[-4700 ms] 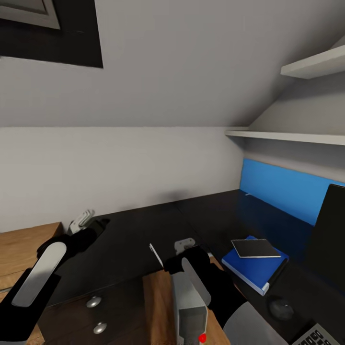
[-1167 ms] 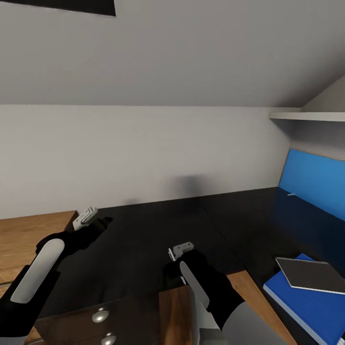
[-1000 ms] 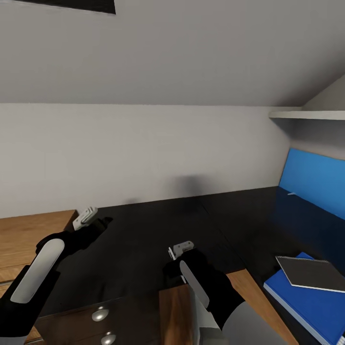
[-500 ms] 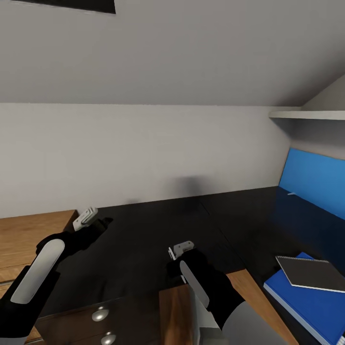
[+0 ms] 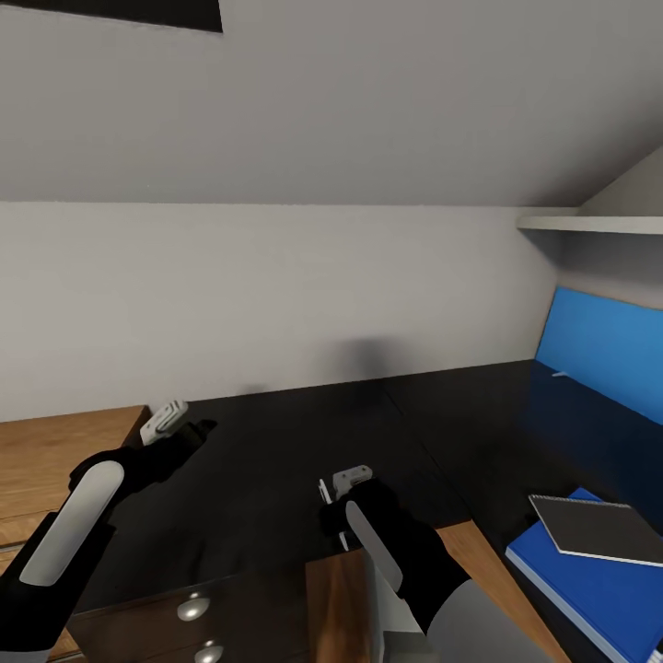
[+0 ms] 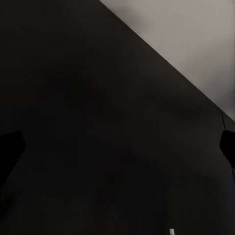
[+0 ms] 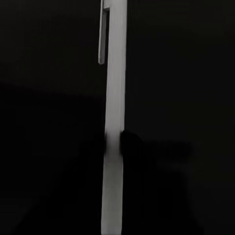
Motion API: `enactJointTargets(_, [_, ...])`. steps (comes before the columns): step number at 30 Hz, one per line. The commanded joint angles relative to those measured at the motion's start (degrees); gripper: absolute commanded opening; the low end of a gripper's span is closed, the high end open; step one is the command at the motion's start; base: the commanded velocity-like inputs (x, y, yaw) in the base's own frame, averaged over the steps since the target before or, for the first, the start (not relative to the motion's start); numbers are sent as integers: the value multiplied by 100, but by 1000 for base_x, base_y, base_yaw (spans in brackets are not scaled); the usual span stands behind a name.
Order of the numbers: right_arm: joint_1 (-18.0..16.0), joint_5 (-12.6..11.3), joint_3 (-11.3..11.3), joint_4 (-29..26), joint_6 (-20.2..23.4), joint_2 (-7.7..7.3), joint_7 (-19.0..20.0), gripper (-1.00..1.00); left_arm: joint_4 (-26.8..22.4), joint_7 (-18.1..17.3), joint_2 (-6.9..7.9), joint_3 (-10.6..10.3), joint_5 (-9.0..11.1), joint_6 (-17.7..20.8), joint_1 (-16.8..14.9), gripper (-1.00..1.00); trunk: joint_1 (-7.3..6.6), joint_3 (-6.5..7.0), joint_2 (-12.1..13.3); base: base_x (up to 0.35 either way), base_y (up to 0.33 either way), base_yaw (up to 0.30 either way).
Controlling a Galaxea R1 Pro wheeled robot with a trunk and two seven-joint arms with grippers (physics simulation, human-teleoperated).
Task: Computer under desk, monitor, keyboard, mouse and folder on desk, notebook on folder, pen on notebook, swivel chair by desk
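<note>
1. The right gripper [image 5: 343, 486] was clamped on the white pen [image 7: 113, 122], holding it over the desk [image 5: 276, 451] near its front edge.
2. The left gripper [image 5: 168, 419] hung over the desk's left end with its fingers [image 6: 10, 149] spread apart and nothing between them.
3. No writing or label could be read on anything.
4. The desk was black and glossy, set against a plain grey wall [image 5: 276, 276]; drawers with round knobs [image 5: 192, 607] sat below its front edge.
5. Toward the desk's right edge lay the blue folder [image 5: 599, 589] with the dark notebook [image 5: 597, 529] stacked on top.
6. A blue panel [image 5: 599, 354] stood along the far right edge under a white shelf [image 5: 589, 224].
</note>
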Motion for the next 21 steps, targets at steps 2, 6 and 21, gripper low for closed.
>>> enactJointTargets(2, [-5, -79, 8, -4, 10, 0, -68, -100, -7, 45, 5, -5, 38, 2, -5, 100, 0, -7, -4, 0, 0, 0])
enactJointTargets(6, [-5, -78, 8, -4, 10, 0, -69, -100, -6, 42, 5, -2, 38, 2, -4, 100, 0, -7, -4, 0, 0, 0])
enactJointTargets(21, [-5, -74, 4, -4, 10, 0, -72, -100, -6, 45, 21, 4, 38, -1, 13, 100, -198, 155, 357, 0, 0, 0])
